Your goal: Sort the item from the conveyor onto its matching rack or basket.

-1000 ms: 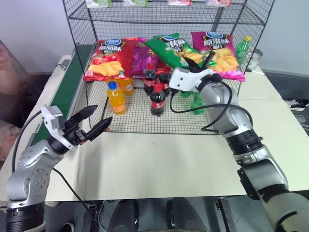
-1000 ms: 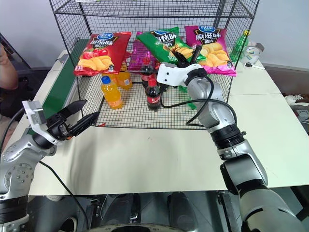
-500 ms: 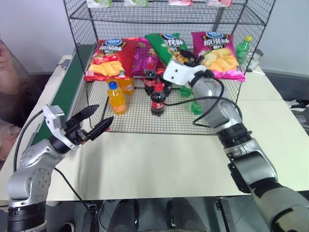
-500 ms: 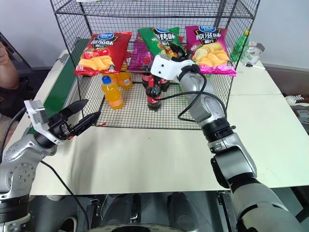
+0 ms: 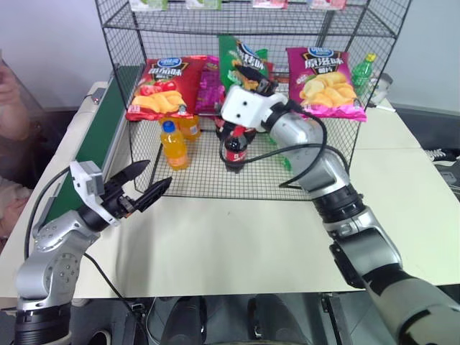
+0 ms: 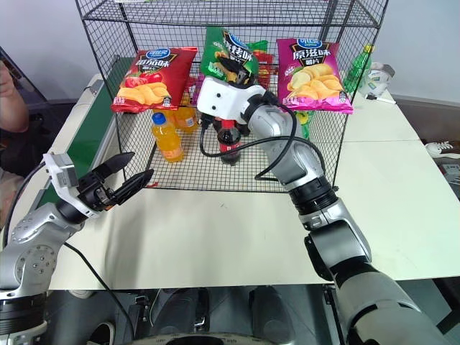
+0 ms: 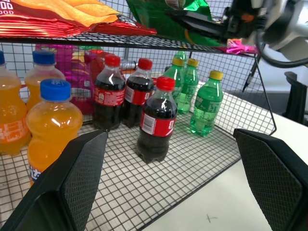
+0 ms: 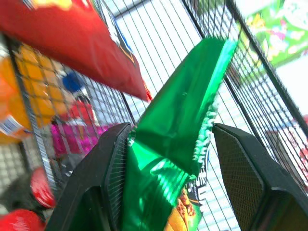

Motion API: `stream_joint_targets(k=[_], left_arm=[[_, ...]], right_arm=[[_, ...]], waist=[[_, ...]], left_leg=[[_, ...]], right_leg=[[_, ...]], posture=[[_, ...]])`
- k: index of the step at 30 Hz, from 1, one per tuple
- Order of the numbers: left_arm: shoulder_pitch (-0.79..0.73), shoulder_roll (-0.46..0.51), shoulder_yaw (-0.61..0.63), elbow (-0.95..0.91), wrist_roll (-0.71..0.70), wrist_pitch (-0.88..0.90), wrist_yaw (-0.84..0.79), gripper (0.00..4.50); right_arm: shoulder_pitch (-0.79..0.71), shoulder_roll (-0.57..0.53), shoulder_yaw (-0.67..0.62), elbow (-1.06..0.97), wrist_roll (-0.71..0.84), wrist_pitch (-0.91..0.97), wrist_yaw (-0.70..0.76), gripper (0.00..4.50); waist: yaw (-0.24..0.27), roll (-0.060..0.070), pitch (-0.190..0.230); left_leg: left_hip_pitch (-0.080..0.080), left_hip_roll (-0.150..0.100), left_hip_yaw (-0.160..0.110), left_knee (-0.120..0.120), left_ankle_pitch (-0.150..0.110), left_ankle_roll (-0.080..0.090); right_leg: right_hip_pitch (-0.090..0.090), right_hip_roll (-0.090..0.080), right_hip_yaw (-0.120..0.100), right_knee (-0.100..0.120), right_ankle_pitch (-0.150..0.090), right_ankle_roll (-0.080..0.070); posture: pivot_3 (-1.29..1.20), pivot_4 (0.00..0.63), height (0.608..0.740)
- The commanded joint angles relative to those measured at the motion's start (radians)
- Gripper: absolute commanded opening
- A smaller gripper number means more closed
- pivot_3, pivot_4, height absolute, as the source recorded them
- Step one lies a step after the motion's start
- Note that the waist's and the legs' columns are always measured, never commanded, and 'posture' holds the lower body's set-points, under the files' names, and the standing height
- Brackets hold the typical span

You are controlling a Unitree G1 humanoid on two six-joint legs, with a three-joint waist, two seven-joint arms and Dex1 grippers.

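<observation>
The item, a shiny green crisp bag (image 5: 239, 56), stands almost upright on the middle tier of the black wire rack (image 5: 119, 86), between a red bag and a magenta one. My right gripper (image 5: 253, 75) reaches into that tier at the bag's lower end. In the right wrist view its fingers (image 8: 110, 183) stand apart, and the bag (image 8: 178, 120) rises between them, leaning on one finger. My left gripper (image 5: 154, 175) hangs open over the table in front of the rack's left corner, holding nothing. The dark green conveyor (image 5: 100, 144) runs along the table's left side.
A red crisp bag (image 5: 162, 86) and a magenta one (image 5: 323, 72) lie on the same tier. Orange bottles (image 5: 172, 144), cola bottles (image 7: 156, 120) and green bottles (image 7: 204, 108) stand on the rack's floor. A person (image 5: 11, 108) is at the left edge. White tabletop (image 5: 237, 237) lies in front.
My right gripper moved left along the tier, rolled and opened its fingers. The green bag swung from lying slanted to standing upright and shifted left. The left arm kept still.
</observation>
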Motion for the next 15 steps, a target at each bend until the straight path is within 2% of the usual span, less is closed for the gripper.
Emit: stream_joint_targets(k=[1,6,10,13,15], left_arm=[[0.004,0.002,0.007,-0.03,0.005,-0.025,-0.006,4.5],[0.007,0.007,0.004,-0.032,0.015,-0.027,-0.011,4.5],[0.012,0.019,0.008,-0.032,0.035,-0.038,-0.014,4.5],[0.023,0.041,0.042,-0.031,0.02,-0.024,-0.012,4.5],[0.028,0.059,0.058,-0.033,0.012,-0.004,0.001,4.5]], right_arm=[[0.009,0.021,-0.067,-0.1,0.107,0.015,0.034,2.78],[0.033,-0.029,-0.074,-0.192,0.184,-0.054,0.114,2.78],[0.08,-0.012,-0.138,-0.297,0.301,0.013,0.138,2.78],[0.133,0.045,-0.249,-0.472,0.668,0.201,0.239,2.78],[0.171,0.044,-0.327,-0.53,0.827,0.338,0.254,2.78]], waist=[[0.0,0.0,0.0],[0.0,0.0,0.0],[0.001,0.0,0.0],[0.001,0.0,0.0],[0.001,0.0,0.0]], left_leg=[[0.0,0.0,0.0,0.0,0.0,0.0],[0.0,0.0,0.0,0.0,0.0,0.0],[0.0,0.0,0.0,0.0,0.0,0.0],[0.0,0.0,0.0,0.0,0.0,0.0],[0.0,0.001,-0.001,-0.001,0.0,0.0]], right_leg=[[0.0,0.0,0.0,0.0,0.0,0.0],[0.0,0.0,0.0,0.0,0.0,0.0],[0.0,0.0,0.0,0.0,0.0,0.0],[0.0,0.0,-0.001,0.0,0.0,0.0],[0.001,0.0,-0.001,0.0,0.0,0.0]], posture=[[0.0,0.15,0.739],[0.0,0.15,0.739],[0.0,0.15,0.739],[0.0,0.15,0.739],[0.0,0.15,0.739]])
